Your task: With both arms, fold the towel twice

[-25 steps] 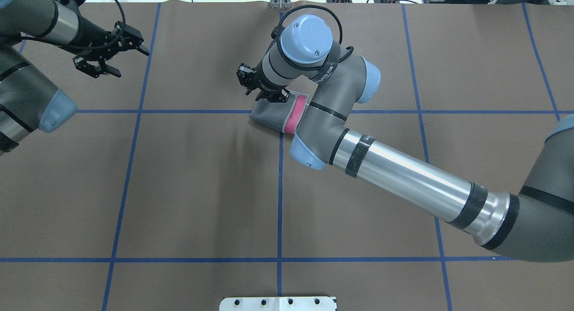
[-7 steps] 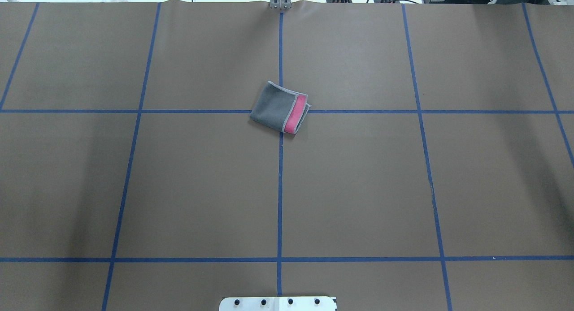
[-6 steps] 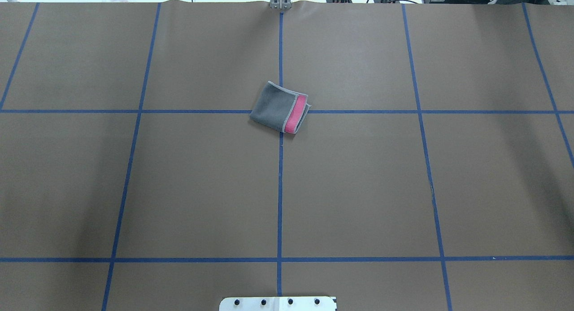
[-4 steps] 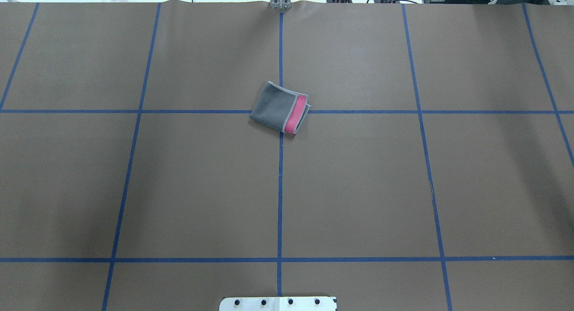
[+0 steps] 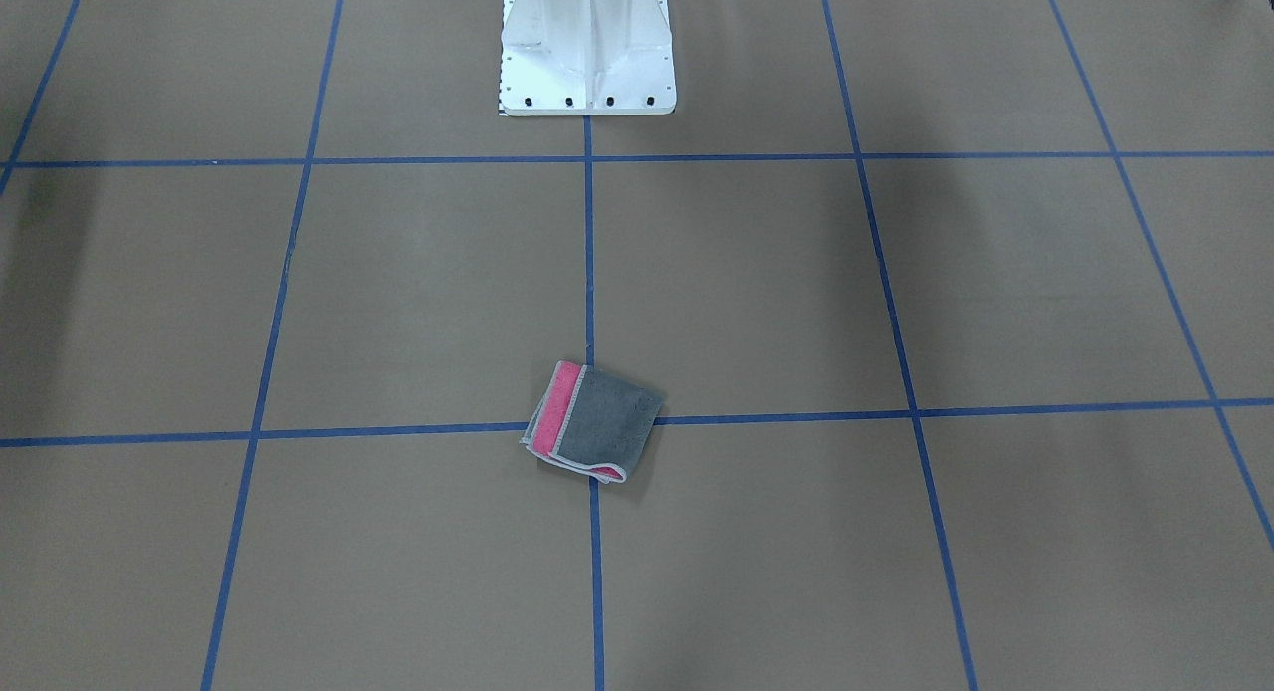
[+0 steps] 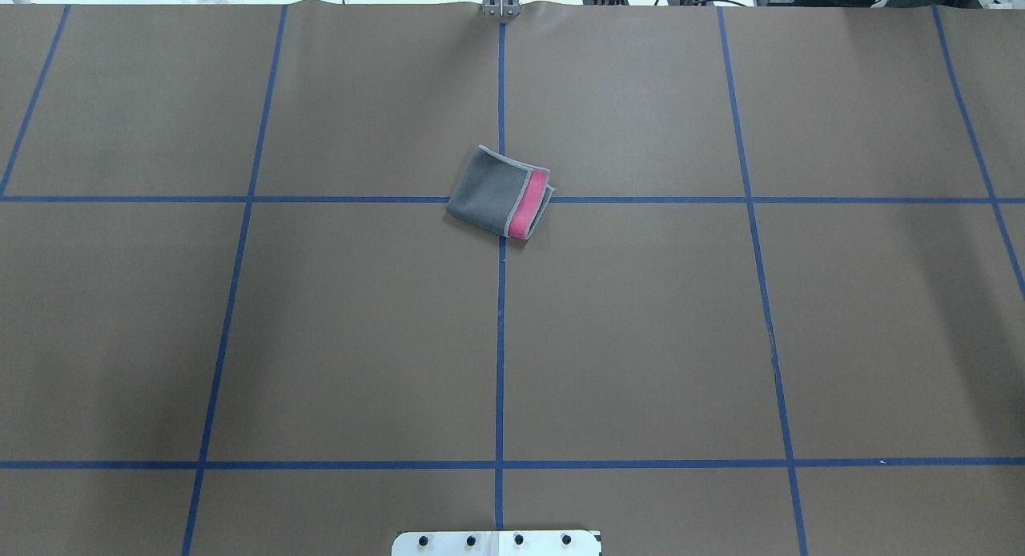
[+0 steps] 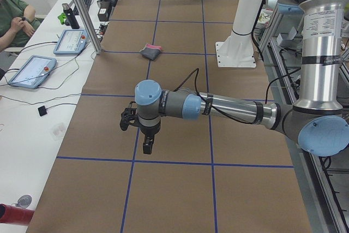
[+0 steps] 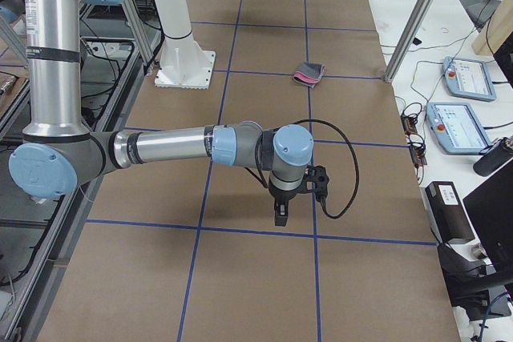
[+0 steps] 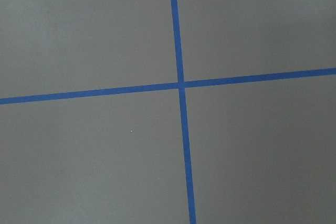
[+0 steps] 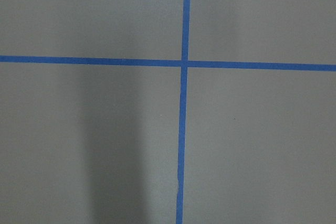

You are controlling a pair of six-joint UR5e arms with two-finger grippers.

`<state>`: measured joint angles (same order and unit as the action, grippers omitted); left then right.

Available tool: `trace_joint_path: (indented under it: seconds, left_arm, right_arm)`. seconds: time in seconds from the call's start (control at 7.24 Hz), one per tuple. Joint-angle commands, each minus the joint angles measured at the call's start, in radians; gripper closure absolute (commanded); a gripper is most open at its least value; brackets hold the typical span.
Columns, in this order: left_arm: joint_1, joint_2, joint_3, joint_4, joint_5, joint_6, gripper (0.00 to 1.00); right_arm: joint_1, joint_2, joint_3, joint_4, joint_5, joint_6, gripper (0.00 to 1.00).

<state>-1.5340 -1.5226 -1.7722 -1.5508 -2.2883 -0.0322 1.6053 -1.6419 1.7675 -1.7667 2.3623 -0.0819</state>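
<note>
The towel (image 6: pixel 500 192) lies folded small on the brown table cover, dark grey face up with a pink strip along one edge; it also shows in the front-facing view (image 5: pixel 597 422) and far off in both side views (image 7: pixel 151 51) (image 8: pixel 308 74). Neither arm touches it. My left gripper (image 7: pixel 147 145) hangs pointing down over a blue tape line, well away from the towel at the table's left end. Likewise my right gripper (image 8: pixel 280 214) points down near the right end. Whether either one is open or shut I cannot tell. Both wrist views show only brown cover and crossing tape.
The white pedestal base (image 5: pixel 587 44) stands at the robot's side of the table. Tablets (image 7: pixel 32 71) (image 8: pixel 457 122) and cables lie on white side benches, with aluminium posts (image 7: pixel 82 12) beside them. A seated person (image 7: pixel 11 17) is at the far bench.
Both arms have left the overhead view; 3.5 s ago the right gripper was at the towel. The towel has lain still and folded over the last second.
</note>
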Motion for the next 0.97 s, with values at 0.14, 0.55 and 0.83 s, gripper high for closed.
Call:
trace_joint_path:
  seconds: [0.14, 0.55, 0.83]
  left_arm:
    - [0.0, 0.002, 0.0, 0.0, -0.002, 0.0, 0.0]
    - [0.0, -0.004, 0.001, 0.003, -0.002, 0.0, 0.0]
    - [0.0, -0.002, 0.001, 0.003, -0.002, 0.0, 0.0]
  right_arm:
    - [0.008, -0.04, -0.003, 0.078, 0.0, -0.013, 0.0]
    - [0.008, -0.032, 0.001, 0.078, 0.0, -0.007, 0.0]
    - [0.01, -0.024, 0.001, 0.078, 0.0, -0.007, 0.0]
